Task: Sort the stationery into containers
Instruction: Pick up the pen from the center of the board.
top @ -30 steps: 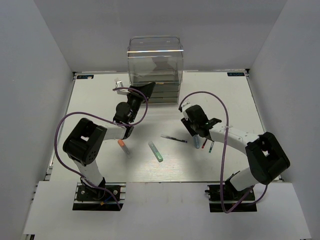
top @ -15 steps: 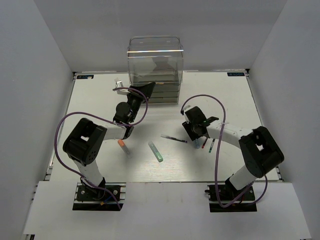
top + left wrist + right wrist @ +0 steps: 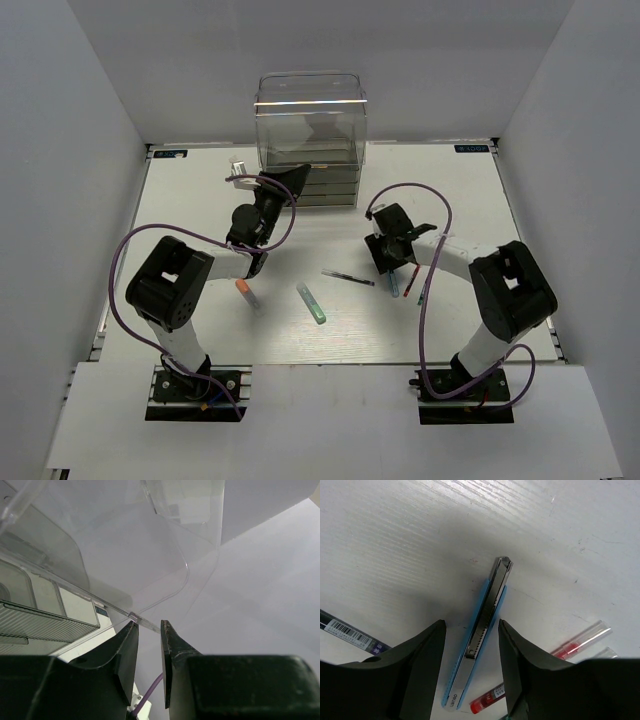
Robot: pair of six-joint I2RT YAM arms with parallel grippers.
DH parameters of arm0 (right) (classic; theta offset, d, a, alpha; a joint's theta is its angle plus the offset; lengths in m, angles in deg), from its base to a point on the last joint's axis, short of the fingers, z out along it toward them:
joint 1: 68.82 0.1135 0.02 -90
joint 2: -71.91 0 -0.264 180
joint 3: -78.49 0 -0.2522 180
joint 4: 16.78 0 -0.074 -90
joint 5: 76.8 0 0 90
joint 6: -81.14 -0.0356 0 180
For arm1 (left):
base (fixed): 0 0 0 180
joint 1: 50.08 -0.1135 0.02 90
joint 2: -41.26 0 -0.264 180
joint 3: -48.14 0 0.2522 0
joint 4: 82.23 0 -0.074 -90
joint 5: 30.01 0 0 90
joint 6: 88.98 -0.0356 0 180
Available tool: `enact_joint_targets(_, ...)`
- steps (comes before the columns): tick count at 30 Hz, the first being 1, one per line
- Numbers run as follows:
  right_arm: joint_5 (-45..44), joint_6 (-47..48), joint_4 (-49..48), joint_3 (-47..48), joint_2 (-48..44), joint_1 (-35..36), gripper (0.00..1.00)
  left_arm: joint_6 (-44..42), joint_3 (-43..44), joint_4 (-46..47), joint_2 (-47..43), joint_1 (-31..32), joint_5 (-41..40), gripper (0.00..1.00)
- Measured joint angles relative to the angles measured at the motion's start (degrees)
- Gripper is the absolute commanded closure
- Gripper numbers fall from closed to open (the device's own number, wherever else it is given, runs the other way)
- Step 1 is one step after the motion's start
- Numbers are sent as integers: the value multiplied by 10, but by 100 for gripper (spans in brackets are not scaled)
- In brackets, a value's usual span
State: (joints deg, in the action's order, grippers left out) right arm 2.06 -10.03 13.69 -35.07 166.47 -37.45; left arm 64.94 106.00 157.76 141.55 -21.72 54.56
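While the left gripper [image 3: 149, 628] pinches the clear drawer lip [image 3: 100, 603], the right gripper [image 3: 470, 626], parted and empty, should centre over the blue cutter [image 3: 487, 600] before closing.

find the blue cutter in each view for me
Top external: blue cutter right of centre, just below the right hand.
Left wrist: not in it; only the clear drawer unit shows.
Right wrist: blue cutter at centre, between the open fingers.
Shared landmark: dark barcoded pen, left of it in both.
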Motion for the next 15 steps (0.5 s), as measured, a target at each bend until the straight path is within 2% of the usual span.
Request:
enact_joint_targets(9,52,-25,7,15,15,-43,50,0,0,0,0,0,0,65)
enact_joint_targets(13,80,-28,16,32,30,-63,61,0,-1,0,0,0,-1,65)
enact_joint_targets(15,96,-28,15,39,36,-72,63,0,-1,0,0,-1,-1,65)
